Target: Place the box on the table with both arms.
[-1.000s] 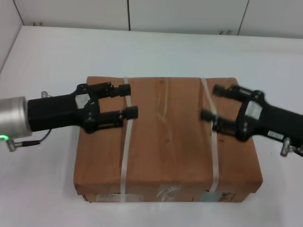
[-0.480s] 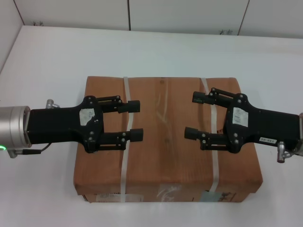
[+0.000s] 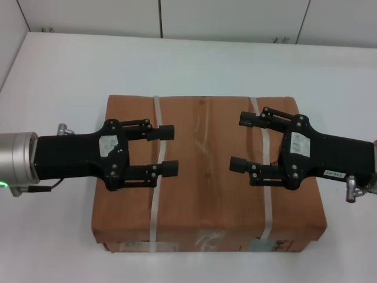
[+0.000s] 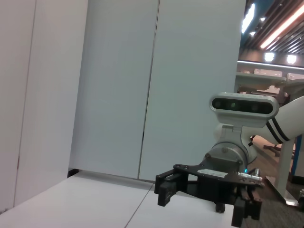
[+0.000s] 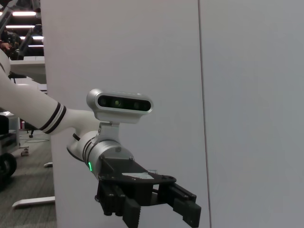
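Strapped brown cardboard box (image 3: 207,177) rests on white counter (image 3: 194,65); left claw (image 3: 167,150) and right claw (image 3: 240,142), both released, hover above it.

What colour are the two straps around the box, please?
White straps on the brown box; head view shows them best.

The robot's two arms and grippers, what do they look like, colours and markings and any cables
Both grippers, left gripper and right gripper, are matte black with two slim linkage fingers ending in blocky pads, each carrying a pale sticker on its body. The left arm's wrist is a silver cylinder with a green light and a thin dark cable. The wrist views show white arm segments with black bands and grey cameras.
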Controlling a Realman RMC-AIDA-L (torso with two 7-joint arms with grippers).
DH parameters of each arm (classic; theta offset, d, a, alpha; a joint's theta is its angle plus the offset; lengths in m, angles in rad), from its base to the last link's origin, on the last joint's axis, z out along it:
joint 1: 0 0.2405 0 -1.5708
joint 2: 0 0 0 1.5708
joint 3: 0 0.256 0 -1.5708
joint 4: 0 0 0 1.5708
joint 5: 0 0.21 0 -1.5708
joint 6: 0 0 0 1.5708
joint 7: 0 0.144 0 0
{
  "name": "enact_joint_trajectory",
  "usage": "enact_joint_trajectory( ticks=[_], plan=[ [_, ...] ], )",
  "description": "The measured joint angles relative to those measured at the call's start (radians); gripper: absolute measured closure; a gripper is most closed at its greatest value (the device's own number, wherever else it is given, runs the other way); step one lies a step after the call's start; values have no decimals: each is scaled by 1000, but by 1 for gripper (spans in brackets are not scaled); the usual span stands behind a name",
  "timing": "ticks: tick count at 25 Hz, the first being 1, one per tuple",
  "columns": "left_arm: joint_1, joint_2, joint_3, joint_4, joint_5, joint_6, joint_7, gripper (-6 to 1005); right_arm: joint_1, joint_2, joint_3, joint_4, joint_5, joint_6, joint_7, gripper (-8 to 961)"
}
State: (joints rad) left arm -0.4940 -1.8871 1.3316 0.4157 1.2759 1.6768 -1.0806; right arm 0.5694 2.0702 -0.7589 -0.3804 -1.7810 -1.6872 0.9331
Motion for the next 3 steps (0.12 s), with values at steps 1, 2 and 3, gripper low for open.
enact_joint_trajectory(
  ticks=[1, 2, 3],
  plan=[
    [0, -1, 0, 0, 0, 0, 0, 286, 0, 0, 0, 0, 0, 0, 0, 80],
    [0, -1, -1, 0, 0, 0, 0, 286, 0, 0, 0, 0, 0, 0, 0, 80],
    [0, -1, -2, 0, 0, 0, 0, 286, 1, 0, 0, 0, 0, 0, 0, 80]
  ],
)
